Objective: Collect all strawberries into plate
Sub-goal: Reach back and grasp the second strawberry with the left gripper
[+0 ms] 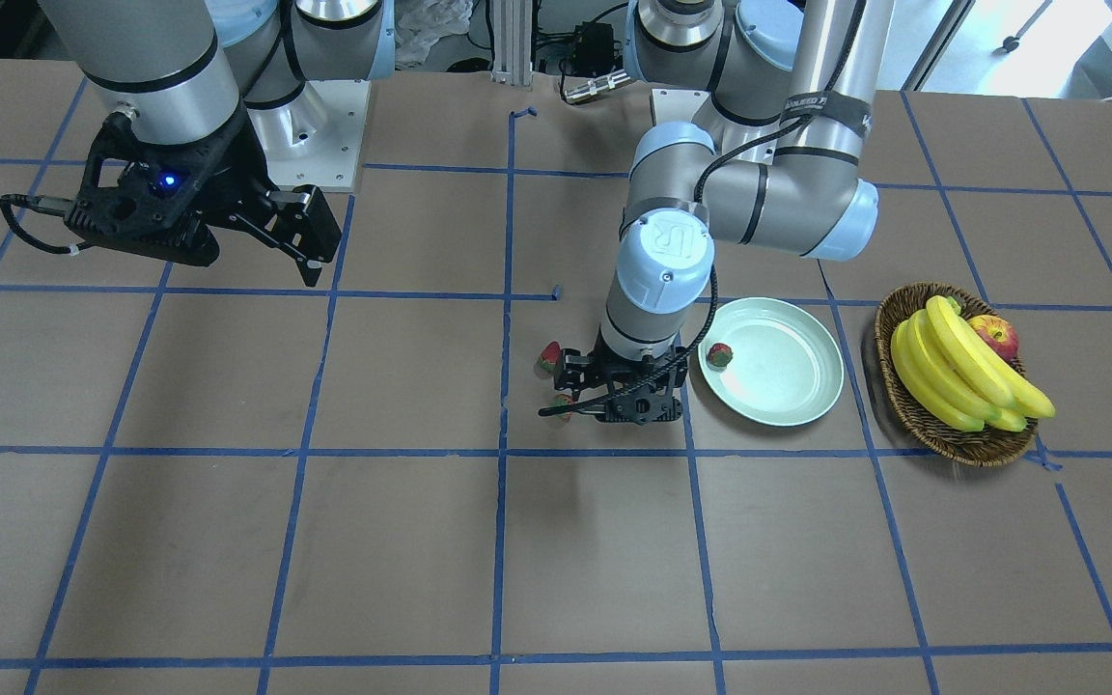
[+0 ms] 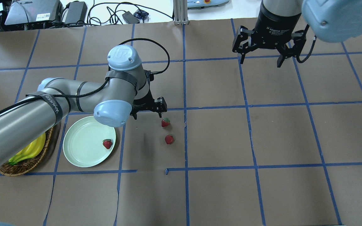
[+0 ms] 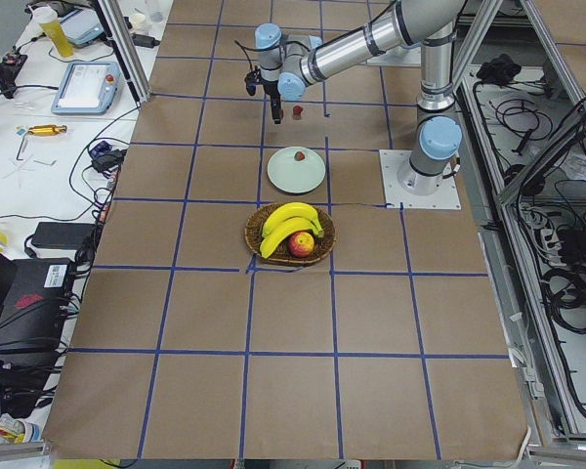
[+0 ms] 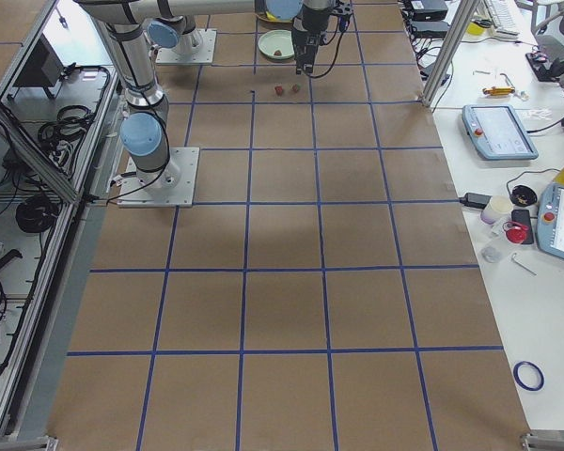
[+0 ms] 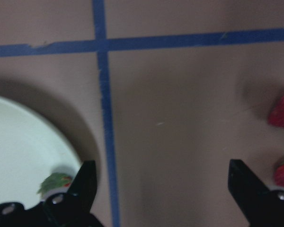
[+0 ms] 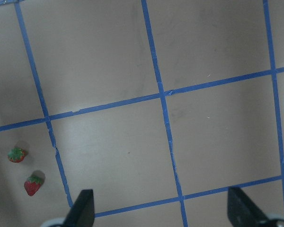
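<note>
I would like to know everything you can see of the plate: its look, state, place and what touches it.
The plate is round, shallow, pale mint green and glossy, with a raised rim; it looks like plastic. It lies flat on the table, between the basket and the open left gripper, apart from both. One strawberry lies in it near the rim; nothing else seems to touch it.

Table: matt brown paper covering, gridded with blue tape. Plate, lower left of the overhead view: smooth, glossy, plastic-looking. Basket: rough woven wicker. Left gripper and right gripper: matt black plastic.
</note>
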